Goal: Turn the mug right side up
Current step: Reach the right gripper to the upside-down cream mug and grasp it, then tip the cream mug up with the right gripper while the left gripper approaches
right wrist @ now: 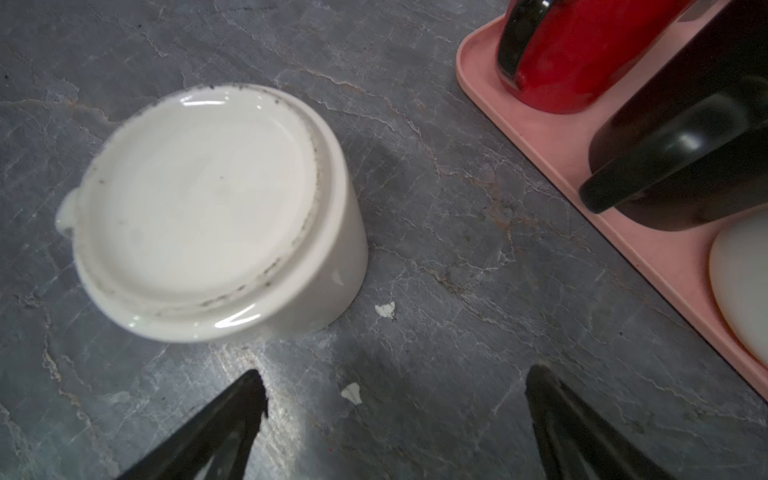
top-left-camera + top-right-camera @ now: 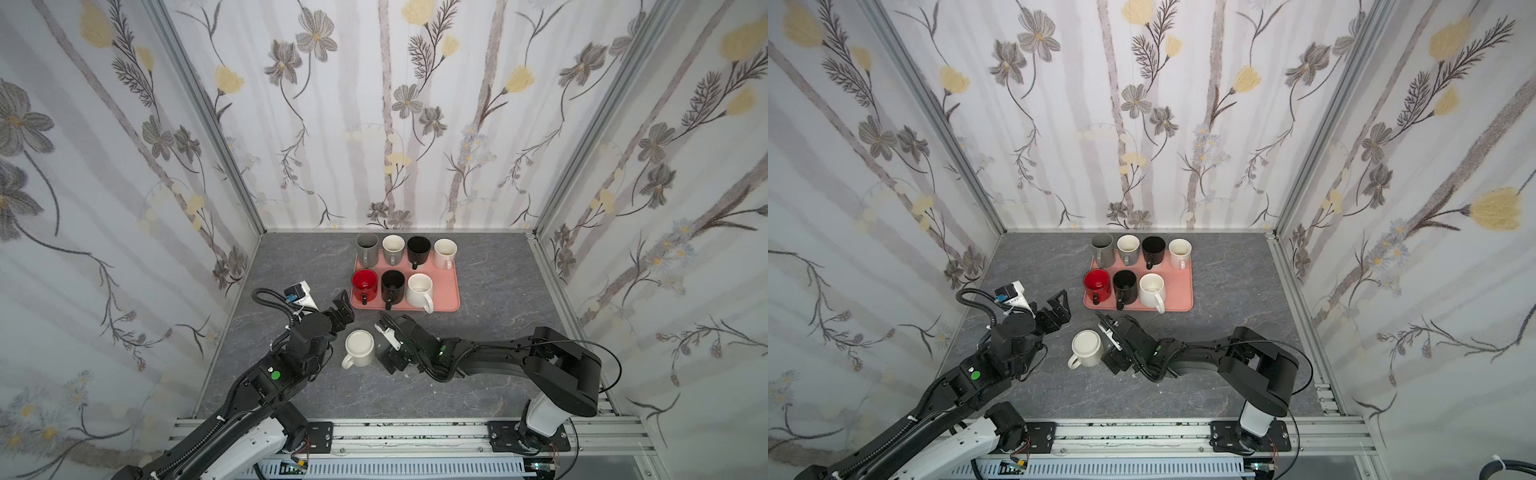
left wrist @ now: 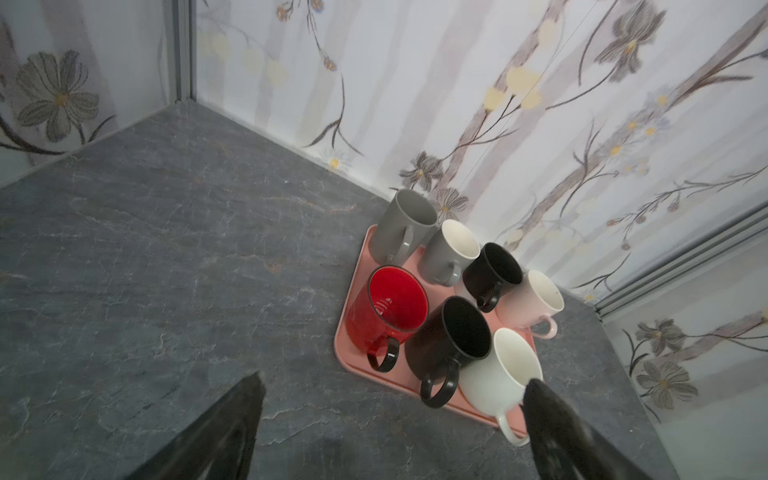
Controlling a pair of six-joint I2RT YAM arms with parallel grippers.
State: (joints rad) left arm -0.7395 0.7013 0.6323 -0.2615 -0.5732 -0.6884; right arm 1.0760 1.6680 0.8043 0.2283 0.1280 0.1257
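Observation:
A white mug [image 2: 360, 347] [image 2: 1086, 348] stands upside down on the grey table, base up, its handle pointing toward the front left. The right wrist view shows its flat base [image 1: 199, 208] close ahead. My right gripper [image 2: 380, 347] [image 2: 1105, 345] [image 1: 397, 372] sits just right of the mug, low over the table, open and empty, not touching it. Behind and left of the mug, my left gripper [image 2: 346, 308] [image 2: 1064, 308] [image 3: 395, 379] is open and empty, facing the tray.
A pink tray [image 2: 451, 291] [image 2: 1184, 291] [image 3: 345, 357] [image 1: 540, 137] at the back holds several upright mugs, among them a red one [image 2: 365, 284] and a black one [image 2: 392, 286]. Small white chips [image 1: 385, 309] lie on the table near the mug. Walls enclose three sides.

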